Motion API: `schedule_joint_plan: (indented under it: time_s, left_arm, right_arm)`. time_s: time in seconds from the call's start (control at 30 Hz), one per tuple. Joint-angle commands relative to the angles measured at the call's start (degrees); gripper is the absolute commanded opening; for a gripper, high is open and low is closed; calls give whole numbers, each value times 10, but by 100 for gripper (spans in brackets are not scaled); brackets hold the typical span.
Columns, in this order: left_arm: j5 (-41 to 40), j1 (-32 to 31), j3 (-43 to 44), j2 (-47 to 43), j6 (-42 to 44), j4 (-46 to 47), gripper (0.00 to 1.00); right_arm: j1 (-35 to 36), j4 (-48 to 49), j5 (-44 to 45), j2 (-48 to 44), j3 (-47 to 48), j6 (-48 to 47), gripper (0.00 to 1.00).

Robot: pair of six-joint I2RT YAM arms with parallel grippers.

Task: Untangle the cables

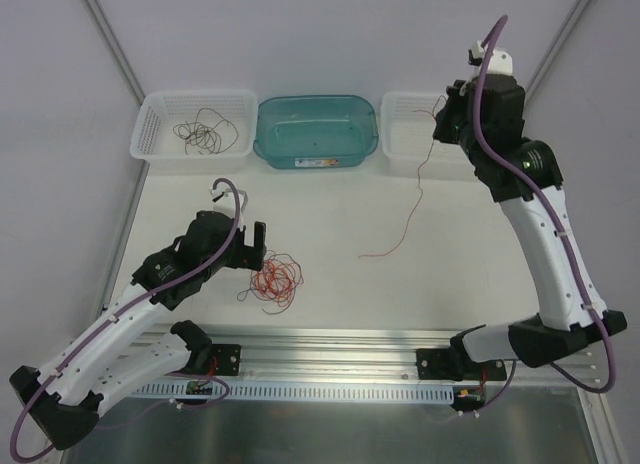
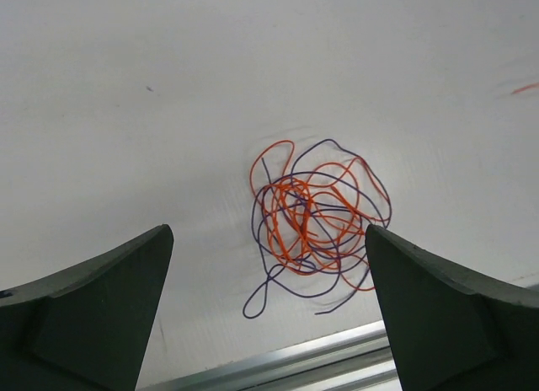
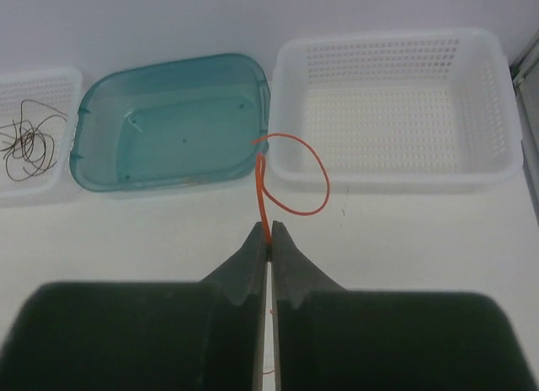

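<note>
1. Left hand (image 1: pixel 262 246) is released above the desk (image 1: pixel 450 274), just beside the tangle (image 1: pixel 275 281) of red and dark cables. Right hand (image 1: pixel 442 112), raised near the right basket (image 1: pixel 405 144), grasps a red cable (image 1: pixel 415 199) that hangs down to the desk. The left basket (image 1: pixel 150 139) holds a dark cable (image 1: pixel 205 136). A teal tub (image 1: pixel 315 134) sits between the baskets.
2. Left wrist: the fingers (image 2: pixel 93 315) are spread wide, and the tangle's orange and purple-dark loops lie on the desk between them.
3. Right wrist: the pinched red cable curls into a loop before the right basket's front wall.
</note>
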Motion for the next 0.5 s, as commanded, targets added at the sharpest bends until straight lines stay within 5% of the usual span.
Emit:
schedule_joint_plan:
  time_s: [0.0,0.13,0.47]
  left_arm:
    - [-52,11,-18,3,40,-10,99]
    - [-36,30,-18,7,45,-7,99]
    - [26,92,-41,-21,46,18,99]
  right_arm:
    - [-32,54,-26,59,87,-45,2]
    - [-59,101,-24,128,171,-69,4]
    - [-145,252,-38,277,160,-117,12]
